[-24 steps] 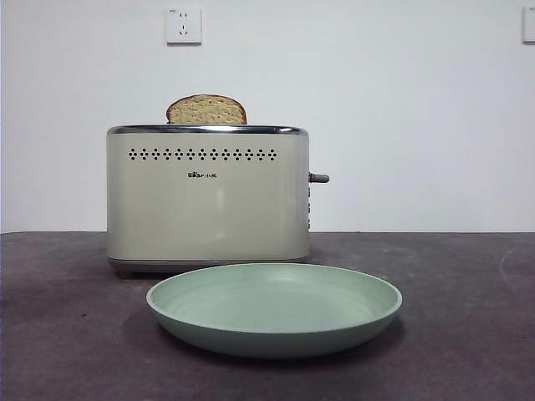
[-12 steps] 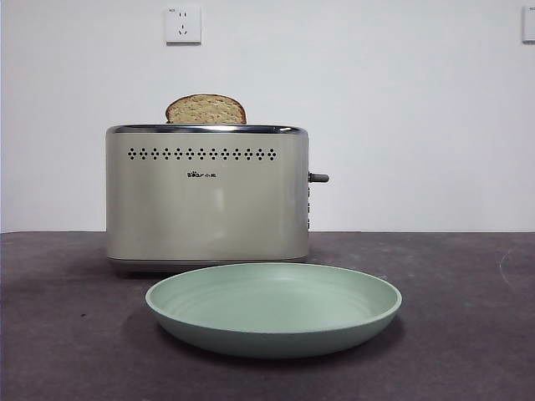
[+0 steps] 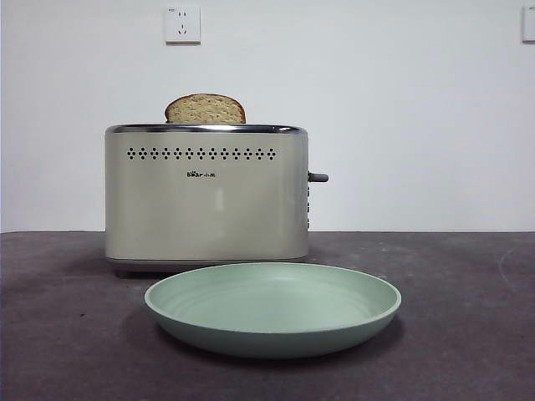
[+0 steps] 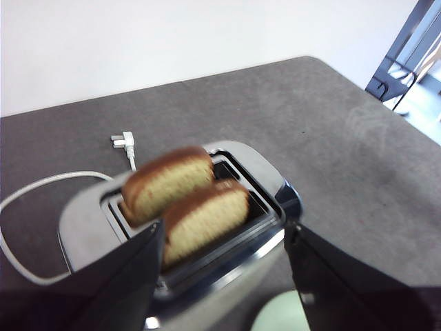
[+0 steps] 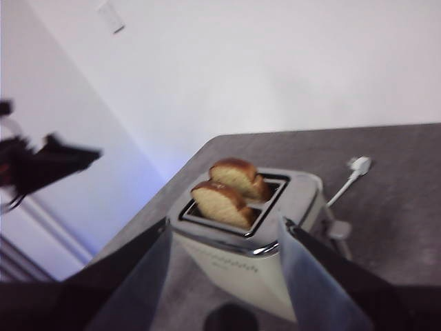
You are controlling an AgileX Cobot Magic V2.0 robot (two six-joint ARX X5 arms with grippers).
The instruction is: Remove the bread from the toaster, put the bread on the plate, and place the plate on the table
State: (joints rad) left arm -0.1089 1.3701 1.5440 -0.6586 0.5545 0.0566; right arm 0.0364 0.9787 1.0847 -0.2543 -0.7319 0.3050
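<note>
Plate (image 3: 272, 311) before toaster (image 3: 206, 194); bread (image 3: 205, 109) in toaster.

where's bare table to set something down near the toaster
Bare table lies to the lever side of the toaster and plate, and a narrower strip at the other front corner. It is crowded in front of the toaster, where the plate sits. Behind it lie a white cord and plug.

You are seeing a white wall socket (image 3: 183, 25) sitting high on the wall, and a white plug (image 4: 123, 141) with its cord (image 4: 41, 183) lying loose.
</note>
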